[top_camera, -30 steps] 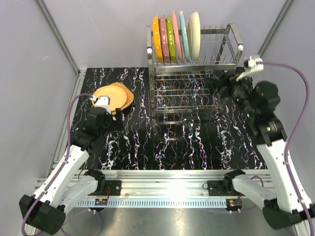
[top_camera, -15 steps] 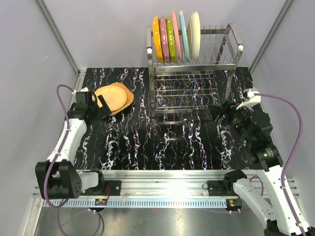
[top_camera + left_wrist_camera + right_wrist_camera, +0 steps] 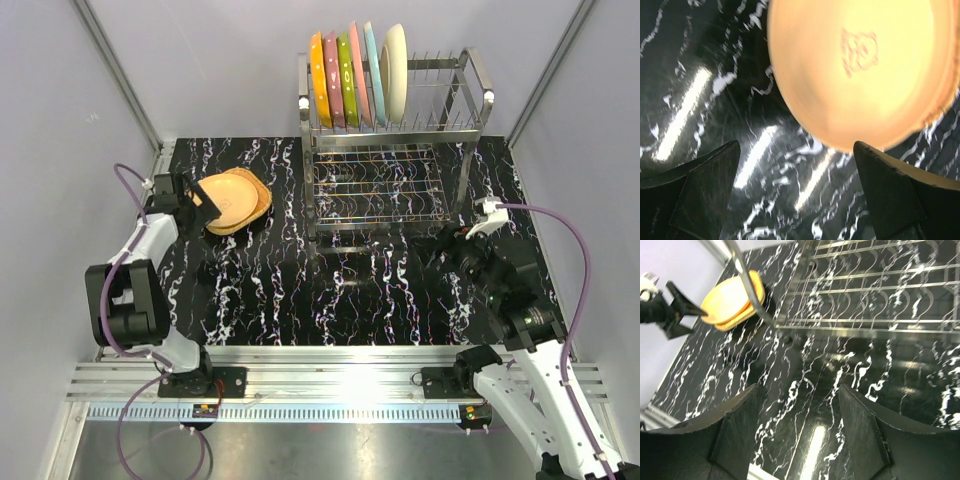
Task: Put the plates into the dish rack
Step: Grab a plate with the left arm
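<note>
The left pincer (image 3: 190, 207), wide open and empty, now sits at the left rim of the tan plates (image 3: 238, 197) stacked on the table (image 3: 330, 290), no longer at their near edge. The right pincer (image 3: 447, 250), partly open and empty, has dropped from beside the rack (image 3: 462, 128), where six plates (image 3: 355, 75) stand upright

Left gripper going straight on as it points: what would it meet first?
Probably the near rim of the top tan plate, straight ahead of the open left gripper; depth is unclear.
</note>
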Tool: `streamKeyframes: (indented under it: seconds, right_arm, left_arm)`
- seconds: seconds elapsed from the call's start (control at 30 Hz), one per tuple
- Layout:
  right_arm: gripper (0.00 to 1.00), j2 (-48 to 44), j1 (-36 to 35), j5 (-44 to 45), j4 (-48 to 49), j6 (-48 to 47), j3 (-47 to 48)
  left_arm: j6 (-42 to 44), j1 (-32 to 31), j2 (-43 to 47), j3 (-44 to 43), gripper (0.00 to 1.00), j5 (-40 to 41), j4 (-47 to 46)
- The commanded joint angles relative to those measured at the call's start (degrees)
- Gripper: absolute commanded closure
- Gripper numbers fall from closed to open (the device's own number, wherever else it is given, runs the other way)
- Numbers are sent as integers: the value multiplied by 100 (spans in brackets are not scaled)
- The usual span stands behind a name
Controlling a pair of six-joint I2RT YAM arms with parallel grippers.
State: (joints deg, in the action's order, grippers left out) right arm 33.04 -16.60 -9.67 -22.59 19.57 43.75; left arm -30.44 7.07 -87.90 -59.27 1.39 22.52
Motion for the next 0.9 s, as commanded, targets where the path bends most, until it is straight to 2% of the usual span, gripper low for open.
streamKeyframes:
  seconds: [0.0, 0.1, 0.2, 0.23, 0.33, 0.37, 0.43, 0.47, 0.53, 0.57, 0.63, 0.87]
  right_arm:
    - [30, 45, -19, -483, 202, 143, -50]
    - [31, 45, -19, -518, 202, 117, -33]
    - [31, 80, -27, -544, 237, 143, -76]
    - [31, 89, -19, -588, 272, 161, -94]
    - [32, 124, -19, -632, 290, 187, -130]
    - [33, 124, -27, -632, 290, 196, -147]
    - [33, 115, -19, -632, 308, 205, -147]
    - [33, 115, -19, -632, 316, 214, -165]
    - [33, 133, -27, -632, 360, 222, -200]
    - [33, 159, -19, -641, 343, 231, -209]
    - [33, 194, -19, -659, 317, 222, -191]
    - [34, 72, -27, -773, 237, 135, -138]
  left_arm:
    - [-313, 303, -332, -252, 4, -95, -626]
    - [-472, 453, -552, -191, 21, -384, -977]
    - [-411, 453, -728, -261, 26, -385, -1083]
    - [-411, 453, -764, -278, 32, -367, -1075]
    - [-393, 453, -799, -305, 43, -376, -1083]
    - [-393, 453, -799, -288, 54, -367, -1083]
    - [-375, 453, -747, -287, 64, -306, -1083]
    - [-367, 453, -738, -287, 78, -297, -1075]
    - [-340, 453, -703, -340, 88, -323, -970]
    - [-340, 453, -650, -392, 97, -323, -908]
    - [-358, 453, -545, -367, 100, -323, -890]
    - [-489, 453, 332, -191, 100, -639, -811]
